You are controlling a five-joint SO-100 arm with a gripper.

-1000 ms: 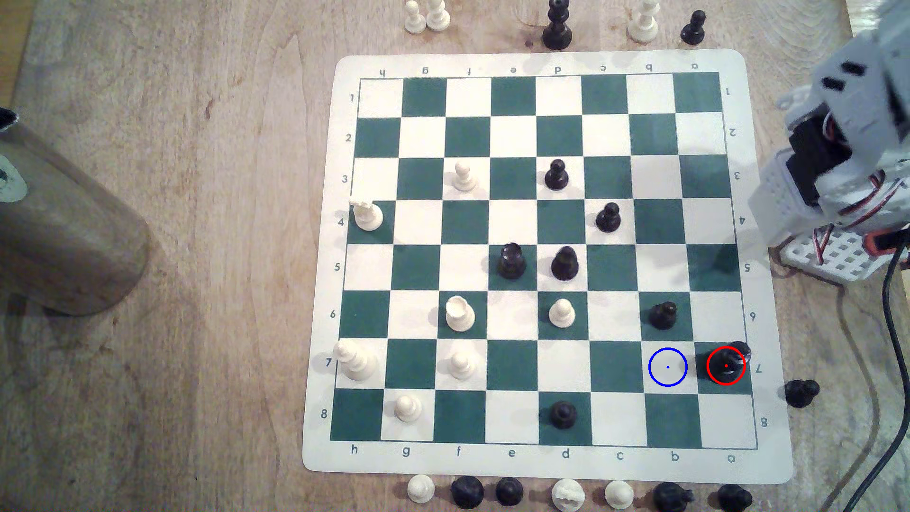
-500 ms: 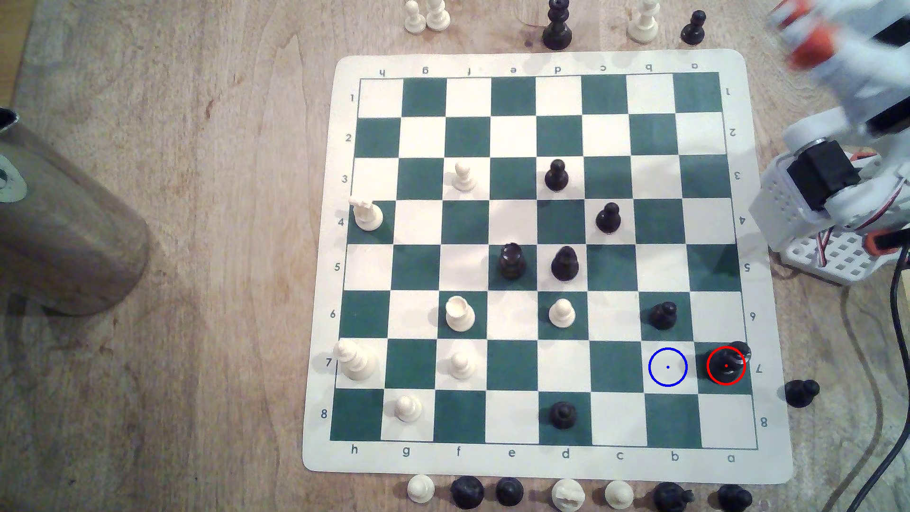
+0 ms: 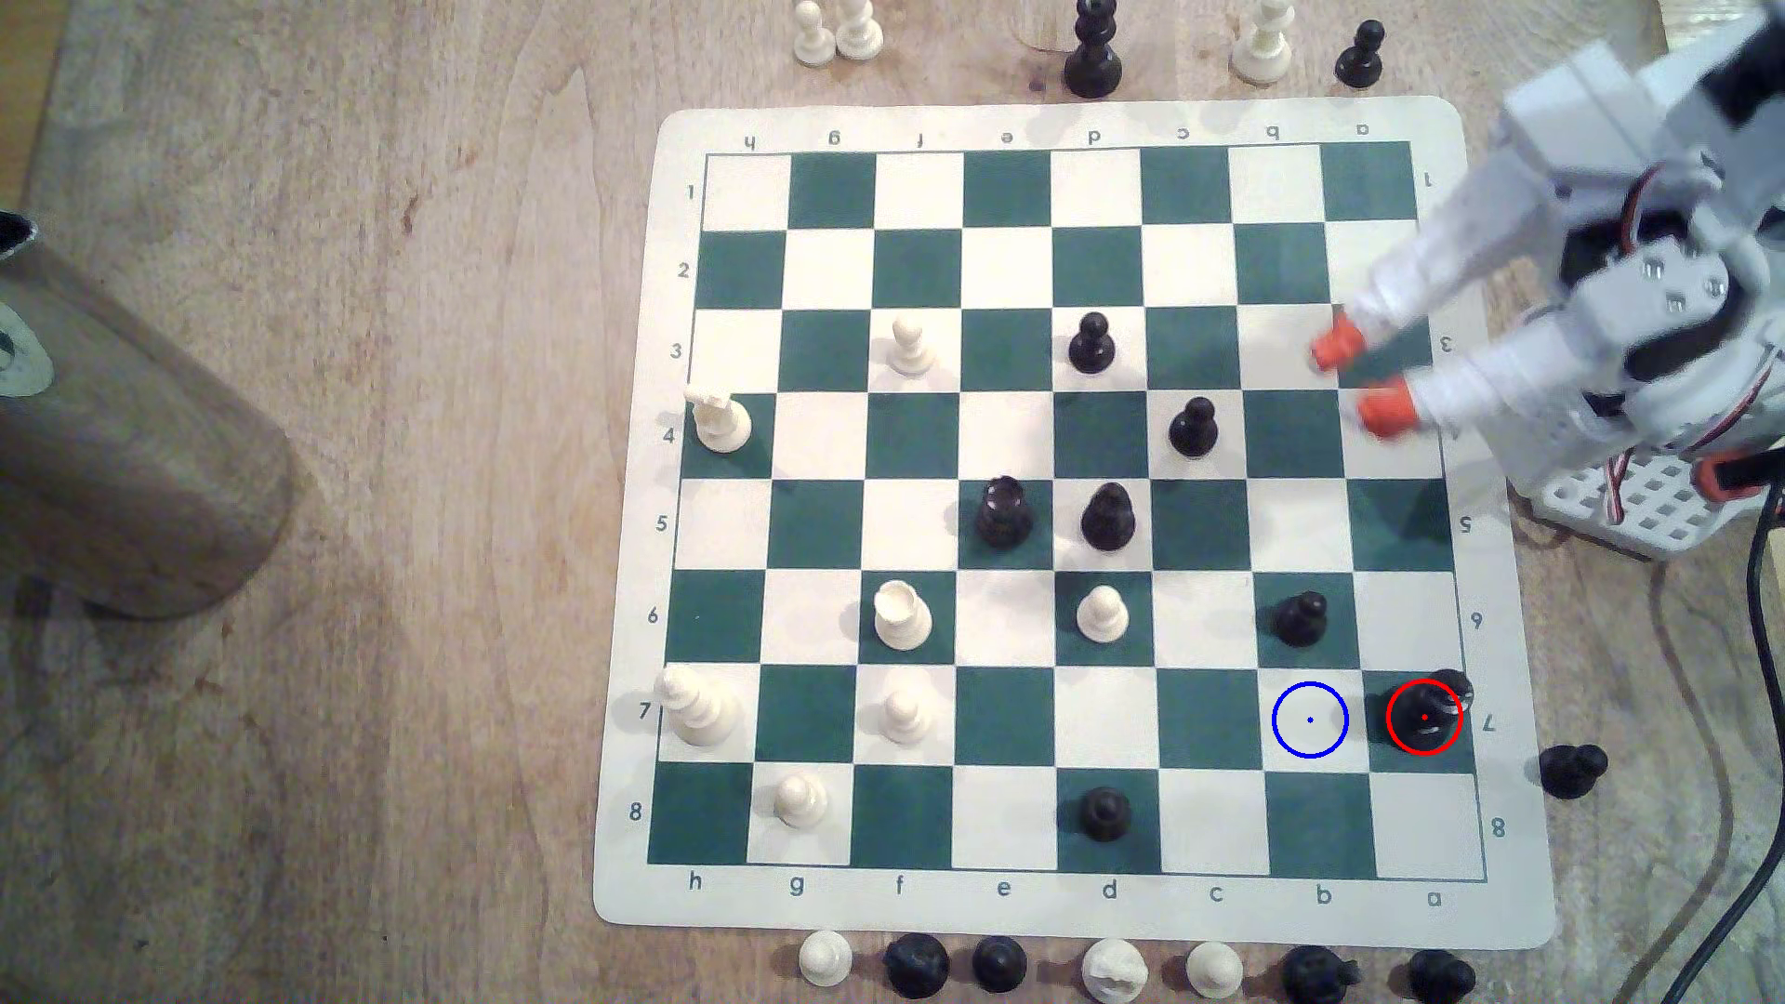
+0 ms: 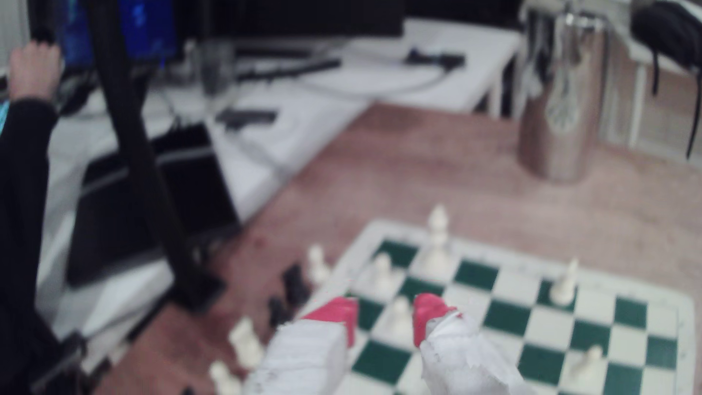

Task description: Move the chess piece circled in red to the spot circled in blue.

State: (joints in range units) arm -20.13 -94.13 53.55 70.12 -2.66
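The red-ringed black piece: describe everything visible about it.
The black piece is glossy and dark, with a wide round base and a knobbed top that leans toward the exterior view's right. It stands upright on the green square of column a, row 7, inside a thin red ring with a centre dot. Nothing touches it; the tool hangs open well above, near row 3.

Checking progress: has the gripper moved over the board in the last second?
Yes. The gripper has swung out over the board's exterior-view right edge, jaws open.
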